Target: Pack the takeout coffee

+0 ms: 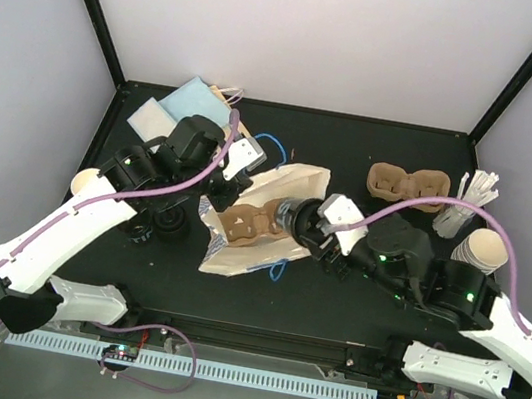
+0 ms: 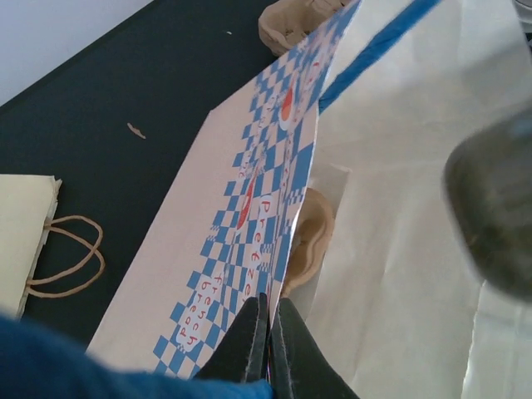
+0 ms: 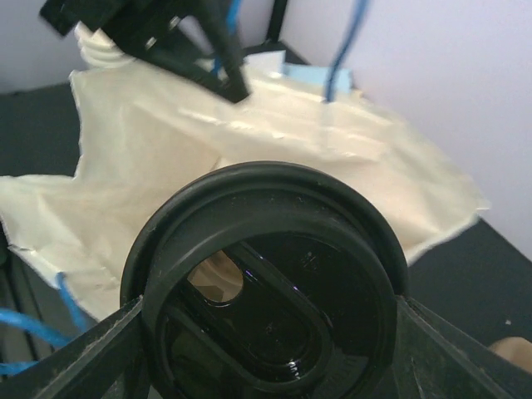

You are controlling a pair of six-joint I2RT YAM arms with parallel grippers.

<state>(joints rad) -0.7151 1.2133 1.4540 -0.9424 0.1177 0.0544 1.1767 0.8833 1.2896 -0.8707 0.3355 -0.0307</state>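
Note:
The blue-checked paper bag (image 1: 270, 188) stands upright with its mouth held up. My left gripper (image 2: 270, 328) is shut on the bag's upper edge. A brown pulp cup tray (image 1: 247, 225) lies inside the bag, and its rim (image 2: 309, 241) shows past the edge. My right gripper (image 3: 266, 341) is shut on a cup with a round black lid (image 3: 266, 283), gripped at both sides, at the bag's opening (image 3: 249, 141). A second tray (image 1: 407, 181) sits at the back right. Stacked tan cups (image 1: 483, 251) stand at the right. One cup (image 1: 87, 181) lies at the left.
White stir sticks (image 1: 470, 204) stand in a holder beside the cup stack. Loose black lids (image 1: 156, 223) sit under my left arm. Light blue and white bags (image 1: 182, 105) lie at the back left, and a handled paper bag (image 2: 29, 241) is near them.

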